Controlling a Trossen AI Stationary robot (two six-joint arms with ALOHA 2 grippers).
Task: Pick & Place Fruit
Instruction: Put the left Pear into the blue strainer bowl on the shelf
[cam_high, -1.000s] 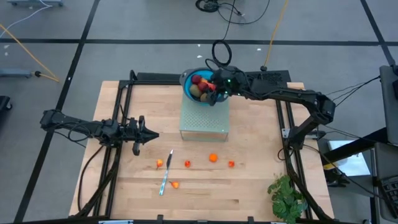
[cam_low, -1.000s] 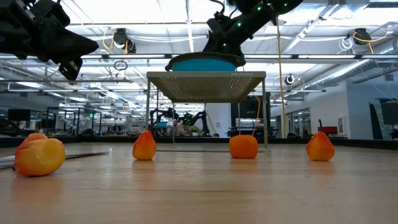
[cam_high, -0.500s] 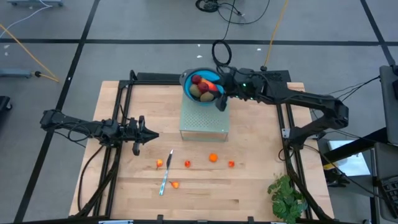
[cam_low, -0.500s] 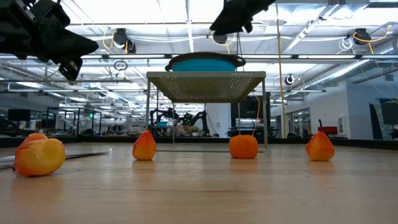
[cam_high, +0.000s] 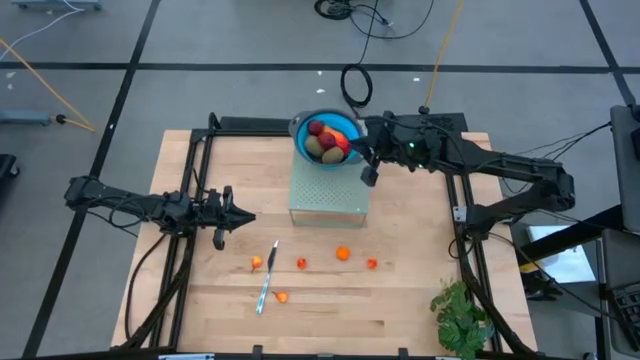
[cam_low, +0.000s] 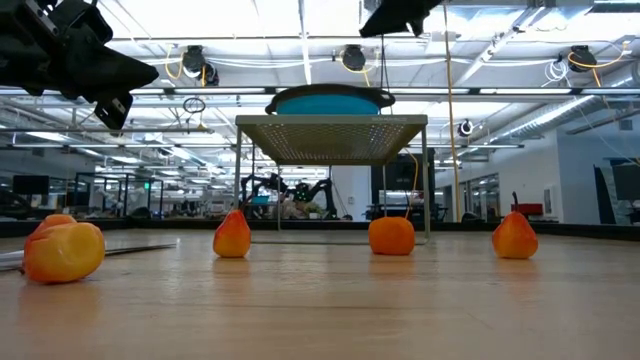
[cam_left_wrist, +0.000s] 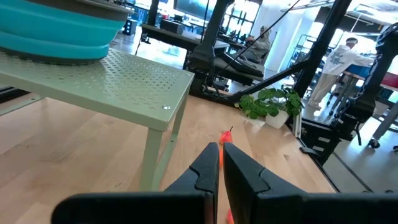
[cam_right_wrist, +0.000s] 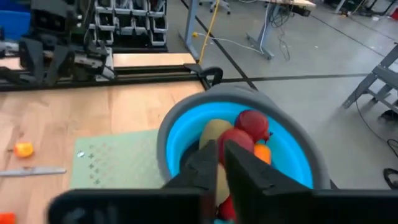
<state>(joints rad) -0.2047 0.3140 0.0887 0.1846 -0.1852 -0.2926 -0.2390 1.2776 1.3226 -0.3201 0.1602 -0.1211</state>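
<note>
A blue bowl (cam_high: 327, 137) stands on a pale green perforated stand (cam_high: 329, 190) at the table's far middle. It holds fruit (cam_right_wrist: 252, 124): dark red balls, an olive-brown oval and an orange piece. Several small orange fruit pieces (cam_high: 343, 253) lie on the wood nearer the front, and in the low view these orange pieces (cam_low: 391, 236) stand in a row. My right gripper (cam_high: 368, 175) hangs shut and empty above the bowl's right rim (cam_right_wrist: 186, 124). My left gripper (cam_high: 222, 215) waits shut and level over the table's left side.
A slim silver knife (cam_high: 266, 278) lies among the small pieces near the front. A green leafy plant (cam_high: 460, 318) sits at the near right corner. Black frame rails (cam_high: 190, 200) run along both sides of the table. People show in the room beyond.
My right gripper has risen from over the fruit in the bowl and drawn back toward the table's right edge, past the bowl's rim. The fruit stays in the bowl.
</note>
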